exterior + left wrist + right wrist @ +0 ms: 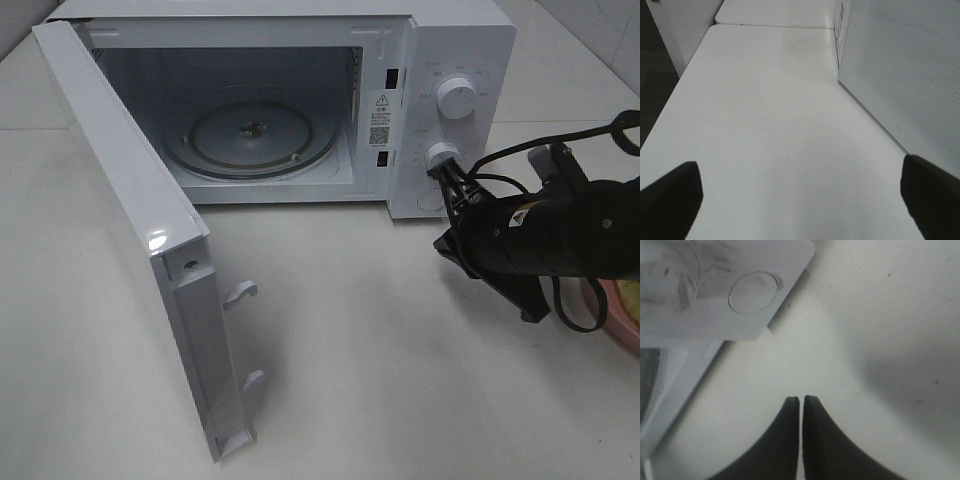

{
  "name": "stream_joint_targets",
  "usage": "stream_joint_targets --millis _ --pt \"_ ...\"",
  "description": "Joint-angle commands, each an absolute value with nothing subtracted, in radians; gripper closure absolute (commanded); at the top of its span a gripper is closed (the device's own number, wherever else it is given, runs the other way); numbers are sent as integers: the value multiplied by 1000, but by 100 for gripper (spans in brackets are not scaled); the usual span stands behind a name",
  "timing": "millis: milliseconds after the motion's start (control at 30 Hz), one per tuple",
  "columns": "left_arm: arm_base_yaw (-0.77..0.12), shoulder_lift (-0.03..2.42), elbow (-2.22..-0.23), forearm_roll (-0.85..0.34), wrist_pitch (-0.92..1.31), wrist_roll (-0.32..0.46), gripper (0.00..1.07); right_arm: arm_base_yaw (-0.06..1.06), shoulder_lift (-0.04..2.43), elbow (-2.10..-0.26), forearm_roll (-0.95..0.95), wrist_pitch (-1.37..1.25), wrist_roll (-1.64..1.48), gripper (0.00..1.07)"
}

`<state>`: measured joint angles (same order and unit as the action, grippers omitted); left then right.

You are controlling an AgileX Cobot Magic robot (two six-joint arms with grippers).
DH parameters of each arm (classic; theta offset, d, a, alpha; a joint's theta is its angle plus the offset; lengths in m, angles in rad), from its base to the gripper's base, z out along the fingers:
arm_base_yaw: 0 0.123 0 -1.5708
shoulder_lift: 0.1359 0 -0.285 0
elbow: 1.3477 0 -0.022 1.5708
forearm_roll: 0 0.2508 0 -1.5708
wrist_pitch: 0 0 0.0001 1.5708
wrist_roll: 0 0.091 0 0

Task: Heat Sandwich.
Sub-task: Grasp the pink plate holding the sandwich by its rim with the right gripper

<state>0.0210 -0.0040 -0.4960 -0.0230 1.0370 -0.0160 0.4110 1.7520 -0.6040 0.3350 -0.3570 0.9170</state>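
Bright, even light from overhead washes the white surface (pixel 400 380) nearly flat. A small glare spot shines on the open microwave door (pixel 150 240); the cavity (pixel 250 85) behind is greyer. Near the surface's right edge the right arm (pixel 560 235) casts a soft shadow. Close up, the right claw (pixel 800 170) shows as two dark, blurred shapes, and the control panel (pixel 715 295) is smeared out of focus.

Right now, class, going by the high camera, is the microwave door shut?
No, the microwave door stands swung wide open, leaving the glass turntable inside in plain sight.
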Motion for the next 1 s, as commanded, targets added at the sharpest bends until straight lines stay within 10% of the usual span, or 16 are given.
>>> stream_joint_targets --millis 33,1000 --pt "23 -24 -495 -25 1035 -17 5 407 1709 -601 323 -254 722 99" --pt "23 -24 -495 -25 1035 -17 5 407 1562 -811 -94 680 98 92"
